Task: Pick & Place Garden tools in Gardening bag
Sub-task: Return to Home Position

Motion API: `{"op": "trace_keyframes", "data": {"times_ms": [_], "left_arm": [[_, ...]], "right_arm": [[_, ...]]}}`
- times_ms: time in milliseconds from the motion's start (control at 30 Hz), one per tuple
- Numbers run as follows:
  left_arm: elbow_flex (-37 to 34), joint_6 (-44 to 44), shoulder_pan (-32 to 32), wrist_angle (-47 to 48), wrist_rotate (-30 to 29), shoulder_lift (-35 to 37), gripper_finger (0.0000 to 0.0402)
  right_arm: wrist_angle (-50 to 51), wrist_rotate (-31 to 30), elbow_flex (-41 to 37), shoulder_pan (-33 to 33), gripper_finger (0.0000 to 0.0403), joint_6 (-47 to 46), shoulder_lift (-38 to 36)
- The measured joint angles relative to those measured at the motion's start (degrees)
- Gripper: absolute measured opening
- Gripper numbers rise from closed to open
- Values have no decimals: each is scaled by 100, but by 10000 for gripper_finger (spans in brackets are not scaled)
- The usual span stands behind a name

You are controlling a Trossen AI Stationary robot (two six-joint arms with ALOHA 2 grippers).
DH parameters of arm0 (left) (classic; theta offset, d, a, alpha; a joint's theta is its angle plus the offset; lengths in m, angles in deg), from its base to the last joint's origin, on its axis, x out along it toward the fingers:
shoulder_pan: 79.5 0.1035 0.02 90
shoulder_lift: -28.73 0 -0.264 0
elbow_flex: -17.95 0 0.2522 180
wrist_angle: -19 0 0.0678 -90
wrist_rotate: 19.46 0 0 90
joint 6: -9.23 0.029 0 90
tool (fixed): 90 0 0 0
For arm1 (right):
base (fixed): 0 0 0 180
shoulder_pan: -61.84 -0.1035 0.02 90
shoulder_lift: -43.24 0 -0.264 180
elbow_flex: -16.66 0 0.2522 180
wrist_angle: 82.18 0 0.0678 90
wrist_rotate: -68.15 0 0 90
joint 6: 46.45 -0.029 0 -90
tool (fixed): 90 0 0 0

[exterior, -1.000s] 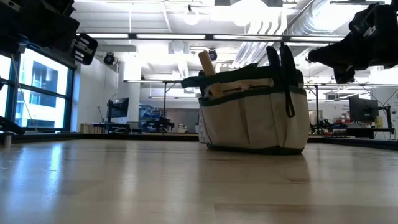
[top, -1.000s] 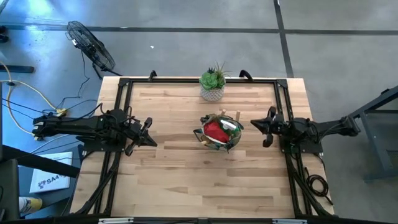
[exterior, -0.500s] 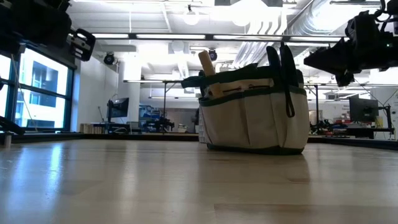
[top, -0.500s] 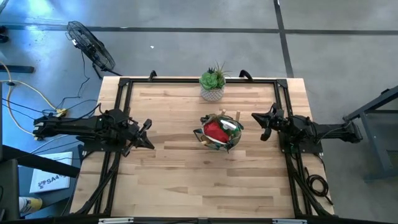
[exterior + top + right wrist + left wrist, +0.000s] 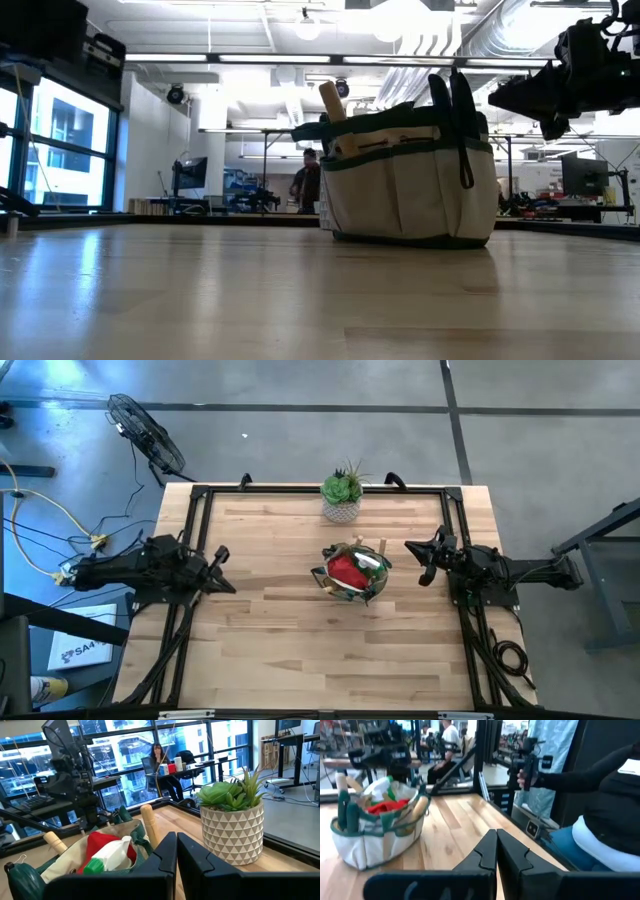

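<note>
1. Tan canvas with a dark green rim: the gardening bag stands upright on the wooden table. It sits between the two grippers, ahead of both sets of jaws and touching neither.
2. The left gripper hovers just inside the table's left edge, well apart from the bag. Its jaws are pressed together with only a thin seam between them, and they hold nothing.
3. The right gripper hovers above the table's right side, nearer the bag than the left one. Its jaws are likewise closed on nothing.
4. Off to the left of where the right jaws point, inside the bag, lies the red soft item. The spray bottle rests on it, pale-bodied with a green nozzle.
5. Two wooden handles rise past the rim. One is just beyond the right jaws' tips and the other is on the far side of the red item. A dark green handle leans at the bag's edge farthest from those jaws.
6. Off to one side of the right jaws, a spiky green plant in a white pot stands at the table's far edge, apart from the bag.
7. Beyond the left jaws, past the table's edge, a person in a dark sleeve grips a black device.
8. A fan stands on the floor behind the left arm.
</note>
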Motion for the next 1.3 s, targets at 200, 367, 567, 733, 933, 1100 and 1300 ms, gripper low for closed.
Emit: {"op": "trace_keyframes", "data": {"times_ms": [200, 367, 567, 733, 933, 1100, 1300], "left_arm": [[-185, -56, 0, -29, -167, -13, 0], [-349, -71, 0, -252, -246, -16, 0], [-705, -28, 0, -428, -799, -16, 0], [-942, 279, 0, -1102, -786, -49, 0], [-966, 479, 2, -1088, -1038, -130, 0], [-970, 850, 2, -1070, -1071, -382, 0], [-997, 878, 2, -1241, -1069, -568, 0]], "right_arm": [[-11, -2, 0, 0, 4, 2, 2], [-52, -6, 0, 0, 4, 4, 2], [-62, -7, 0, 0, 4, 4, 2], [-71, -7, 0, 0, 4, 4, 2], [-76, -7, 0, 0, 4, 4, 2], [-78, -6, 0, 0, 4, 4, 2], [-80, -5, -2, 0, 4, 4, 2]]}}
